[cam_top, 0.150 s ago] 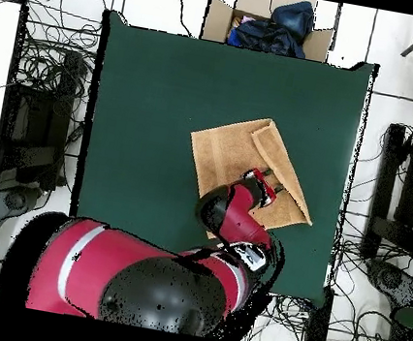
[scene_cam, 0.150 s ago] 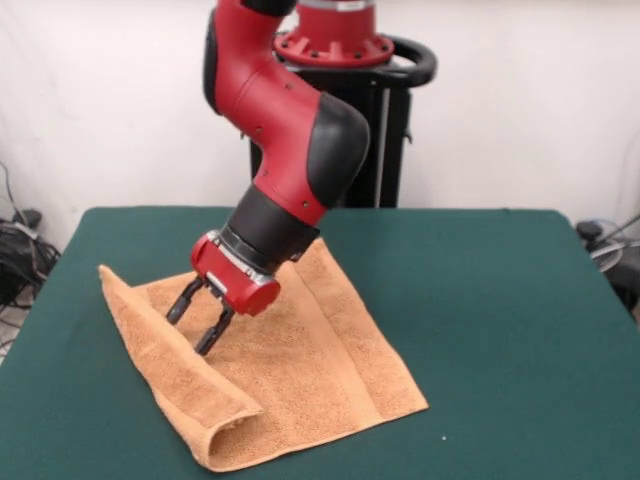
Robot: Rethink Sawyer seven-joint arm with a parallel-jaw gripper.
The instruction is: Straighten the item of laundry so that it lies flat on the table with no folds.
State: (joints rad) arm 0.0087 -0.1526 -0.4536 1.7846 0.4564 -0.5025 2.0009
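- The orange-tan terry towel [scene_cam, 0.150 s ago: 300, 370] lies on the dark green table [scene_cam, 0.150 s ago: 500, 330], set at an angle to the table's edges like a diamond
- Seen from the front, its left side is folded over onto itself in a long, thick roll [scene_cam, 0.150 s ago: 165, 370] that runs from the left corner down to the near corner, where the fold stands open like a small loop
- The rest of the towel lies fairly flat, with a smoother woven band [scene_cam, 0.150 s ago: 345, 340] running along its right side
- The red and black arm [scene_cam, 0.150 s ago: 290, 130] reaches down over the towel, tilted toward the folded side
- The gripper [scene_cam, 0.150 s ago: 200, 320] has its two dark fingers [scene_cam, 0.150 s ago: 185, 300] spread apart, nothing between them, tips just above the cloth beside the fold
- From overhead, the towel [cam_top, 0.150 s ago: 228, 153] sits right of the table's middle, folded strip [cam_top, 0.150 s ago: 284, 172] along its right side
- A cardboard box [cam_top, 0.150 s ago: 266, 22] with dark cloth in it stands beyond the table's far edge
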